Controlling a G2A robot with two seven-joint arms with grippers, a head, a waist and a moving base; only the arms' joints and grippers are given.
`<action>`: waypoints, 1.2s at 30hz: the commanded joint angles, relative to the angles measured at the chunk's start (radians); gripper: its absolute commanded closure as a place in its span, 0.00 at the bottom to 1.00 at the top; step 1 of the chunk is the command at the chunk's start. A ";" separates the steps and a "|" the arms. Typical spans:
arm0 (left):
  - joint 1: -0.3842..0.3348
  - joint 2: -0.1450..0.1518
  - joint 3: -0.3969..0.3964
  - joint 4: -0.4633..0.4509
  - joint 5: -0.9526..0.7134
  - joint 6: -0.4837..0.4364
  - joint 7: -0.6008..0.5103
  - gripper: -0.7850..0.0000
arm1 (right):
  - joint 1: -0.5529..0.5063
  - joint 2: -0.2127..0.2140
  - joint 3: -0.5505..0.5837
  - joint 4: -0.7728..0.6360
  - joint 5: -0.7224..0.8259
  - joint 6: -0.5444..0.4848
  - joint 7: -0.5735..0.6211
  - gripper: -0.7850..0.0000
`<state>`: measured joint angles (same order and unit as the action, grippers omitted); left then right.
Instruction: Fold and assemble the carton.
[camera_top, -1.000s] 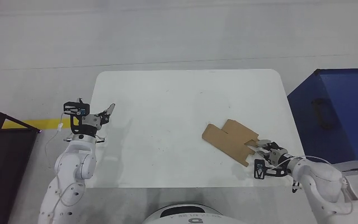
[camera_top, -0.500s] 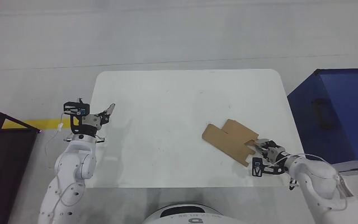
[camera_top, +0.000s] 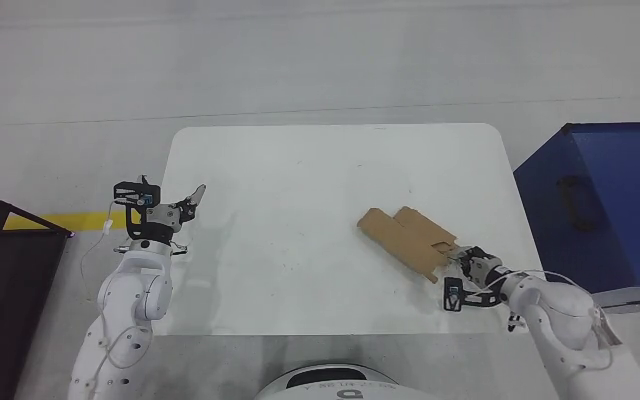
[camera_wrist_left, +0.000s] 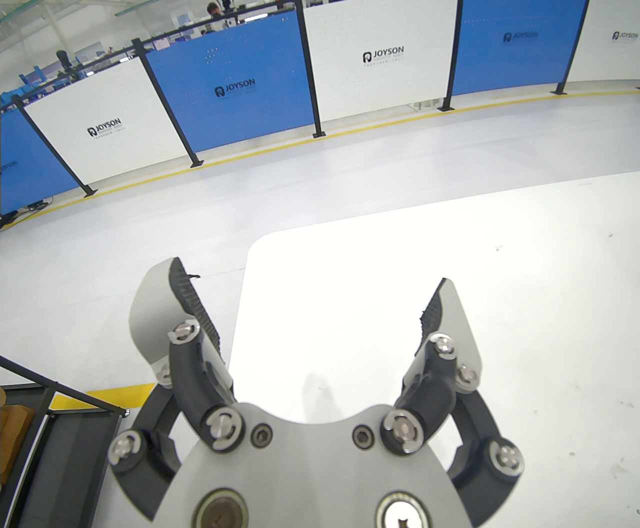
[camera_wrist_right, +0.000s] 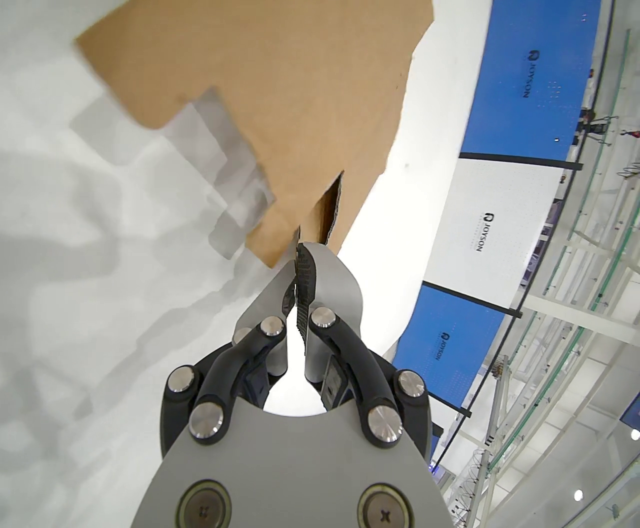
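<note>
Toward the tabletop's (camera_top: 300, 180) right near edge lies the flattened carton (camera_top: 405, 238), one flap edge pinched in the right gripper's (camera_wrist_right: 300, 260) closed jaws. It looks light and stiff and will likely bend only at its creases, so holds belong on flaps. The left gripper (camera_wrist_left: 310, 295) hangs well apart, jaws spread.

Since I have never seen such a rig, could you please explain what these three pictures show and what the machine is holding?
This is a two-armed robot working at a white table. One picture looks down from a camera above its arms. The other two come from a camera on each wrist. A flattened brown carton is on the table. The right gripper is shut on the carton's edge. The left gripper is open and empty, over the table's opposite side.
</note>
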<state>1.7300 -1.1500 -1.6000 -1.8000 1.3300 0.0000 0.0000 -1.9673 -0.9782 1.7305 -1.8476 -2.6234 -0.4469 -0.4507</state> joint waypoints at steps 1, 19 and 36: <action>0.000 0.000 0.000 0.000 0.000 0.000 0.000 0.00 | -0.006 -0.003 0.016 -0.031 0.035 0.094 0.000 1.00; -0.003 0.000 0.007 0.002 -0.021 -0.046 -0.006 0.00 | -0.063 -0.017 0.039 -0.169 0.102 0.364 0.021 1.00; -0.105 0.008 0.392 -0.021 0.727 -0.138 0.560 0.00 | 0.224 -0.048 -0.190 -0.187 0.116 0.484 0.168 1.00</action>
<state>1.6313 -1.1389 -1.2395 -1.8382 1.8919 -0.2406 0.4888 -1.7609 -1.0243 1.5614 -2.0368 -2.5002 0.0456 -0.2866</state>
